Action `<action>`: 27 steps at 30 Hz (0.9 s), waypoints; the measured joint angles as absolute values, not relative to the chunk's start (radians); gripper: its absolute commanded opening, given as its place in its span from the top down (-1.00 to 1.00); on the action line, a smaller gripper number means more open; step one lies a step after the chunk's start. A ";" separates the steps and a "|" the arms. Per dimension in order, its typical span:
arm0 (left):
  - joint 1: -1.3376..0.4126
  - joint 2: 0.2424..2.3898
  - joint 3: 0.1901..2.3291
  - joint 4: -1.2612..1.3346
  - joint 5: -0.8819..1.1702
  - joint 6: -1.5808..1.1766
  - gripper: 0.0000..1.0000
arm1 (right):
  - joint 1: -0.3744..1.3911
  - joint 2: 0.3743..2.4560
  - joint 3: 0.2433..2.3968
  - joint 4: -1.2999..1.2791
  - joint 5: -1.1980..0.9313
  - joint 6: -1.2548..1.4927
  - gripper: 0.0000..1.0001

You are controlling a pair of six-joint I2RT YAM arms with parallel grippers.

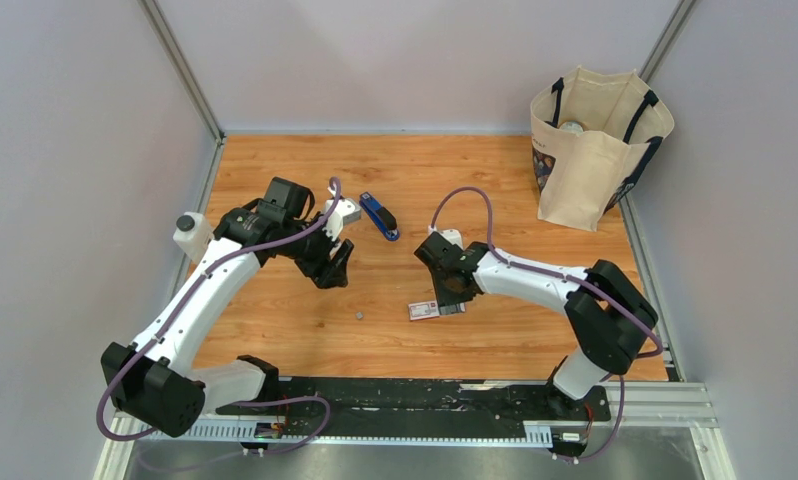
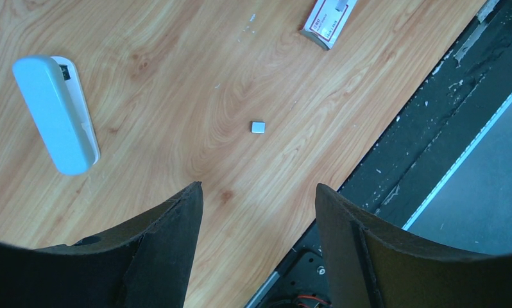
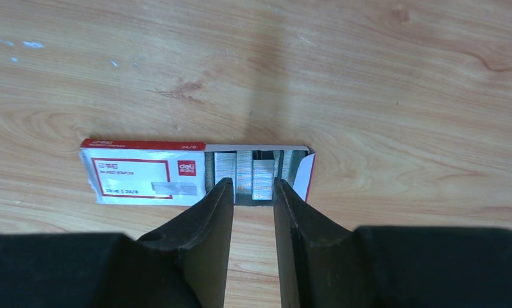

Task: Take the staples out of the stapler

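The dark-blue stapler (image 1: 379,215) lies on the wooden table at mid-back, with no gripper touching it. A tiny silver staples bit (image 1: 360,316) (image 2: 258,127) sits alone on the wood ahead of my left gripper (image 1: 330,262) (image 2: 258,189), which hovers open and empty. My right gripper (image 1: 450,296) (image 3: 252,186) stands narrowly open, its tips at the near edge of a small box's grey tray (image 3: 256,168), where silver staple strips lie. Bare wood shows between the fingers (image 3: 208,224).
The red-and-white box sleeve (image 3: 141,173) (image 1: 423,310) (image 2: 329,18) lies left of its tray. A white bottle (image 1: 190,235) stands at the left edge and a tote bag (image 1: 595,145) at back right. A black rail (image 2: 426,122) borders the near edge.
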State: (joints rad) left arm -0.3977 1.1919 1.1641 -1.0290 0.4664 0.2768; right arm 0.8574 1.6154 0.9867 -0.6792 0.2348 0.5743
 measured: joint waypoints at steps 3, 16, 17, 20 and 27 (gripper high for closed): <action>-0.398 1.192 1.164 -1.029 0.466 0.279 -0.46 | 0.860 1.603 1.010 -0.692 0.235 0.574 0.41; -0.398 1.192 1.164 -1.029 0.467 0.287 -0.46 | 0.863 1.530 1.006 -0.702 0.227 0.582 0.97; -0.398 1.192 1.164 -1.029 0.466 0.287 -0.46 | 0.863 1.531 0.998 -0.698 0.225 0.583 0.97; -0.398 1.192 1.164 -1.029 0.465 0.293 -0.46 | 0.861 1.535 0.979 -0.693 0.216 0.587 0.98; -0.398 1.192 1.164 -1.029 0.462 0.295 -0.46 | 0.858 1.553 0.963 -0.671 0.201 0.587 0.99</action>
State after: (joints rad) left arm -0.3977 1.1919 1.1641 -1.0290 0.4618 0.2951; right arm 0.8577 1.5528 0.9627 -0.6712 0.2008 0.5865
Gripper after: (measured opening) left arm 0.729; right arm 0.012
